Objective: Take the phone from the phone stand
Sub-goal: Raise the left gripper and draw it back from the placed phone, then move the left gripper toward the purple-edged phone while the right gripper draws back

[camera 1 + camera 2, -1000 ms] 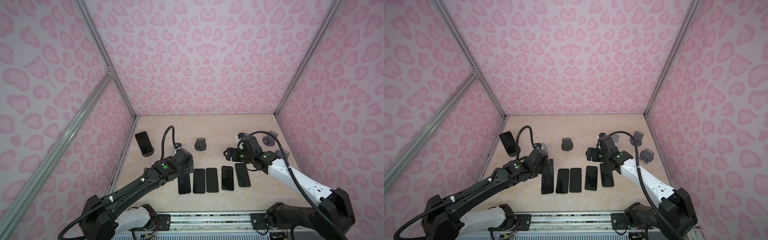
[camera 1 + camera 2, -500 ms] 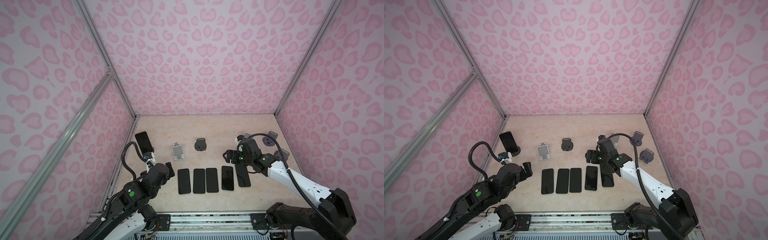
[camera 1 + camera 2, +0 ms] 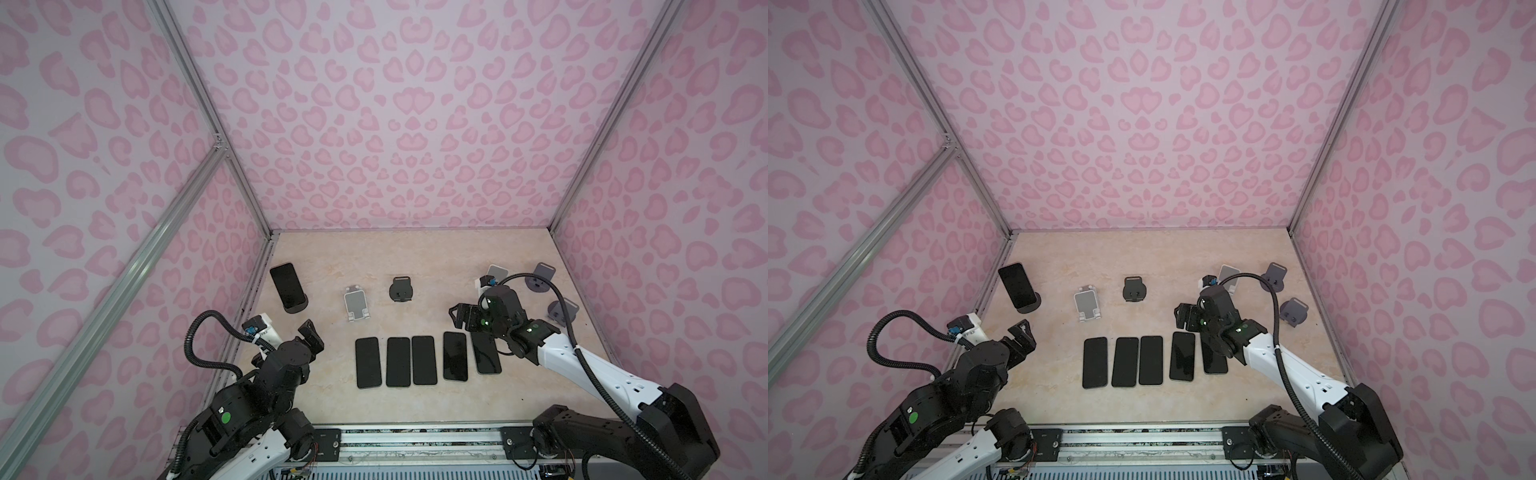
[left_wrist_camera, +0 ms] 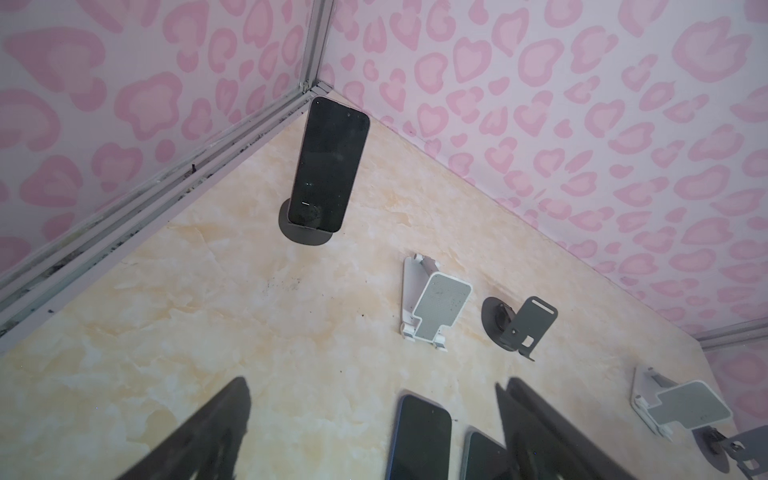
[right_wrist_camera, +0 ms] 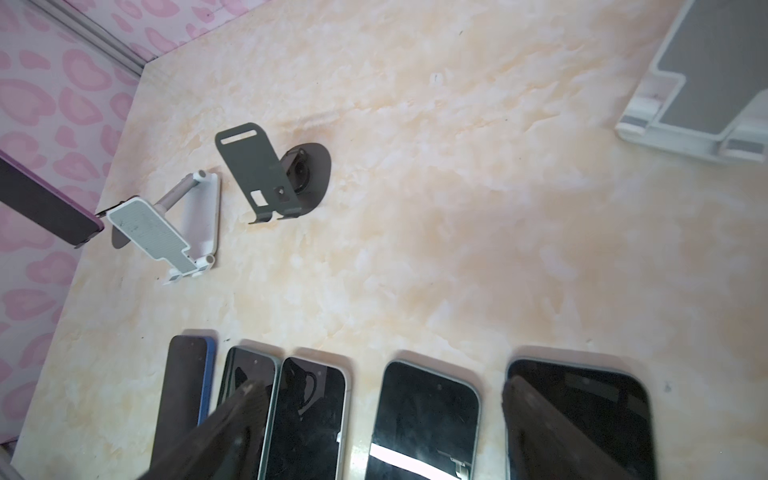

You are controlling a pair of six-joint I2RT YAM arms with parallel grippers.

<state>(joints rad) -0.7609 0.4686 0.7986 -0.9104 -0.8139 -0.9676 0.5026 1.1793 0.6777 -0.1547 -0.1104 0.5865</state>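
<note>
The phone (image 3: 286,286) (image 3: 1016,284) (image 4: 328,166) leans upright on a dark round-based phone stand (image 3: 297,308) (image 3: 1031,306) (image 4: 305,237) at the far left, close to the left wall. My left gripper (image 3: 312,332) (image 3: 1022,332) (image 4: 374,392) is open and empty. It hovers in front of that stand, a short way off and touching nothing. My right gripper (image 3: 460,318) (image 3: 1183,316) (image 5: 382,390) is open and empty above the far end of the rightmost flat phone (image 3: 486,353) (image 5: 582,415). The right wrist view shows the standing phone (image 5: 41,195) only partly, at a slant.
Several dark phones (image 3: 411,360) (image 3: 1138,360) lie flat in a row at mid-table. Empty stands are spread across the back: a white stand (image 3: 356,304) (image 4: 436,309), a dark stand (image 3: 401,289) (image 4: 519,324), a white stand (image 3: 496,272) behind the right arm, and two dark stands (image 3: 542,278) by the right wall.
My left arm has pulled back from the row of phones toward the front left, uncovering the white stand. The right gripper has barely shifted. Both stay open.
</note>
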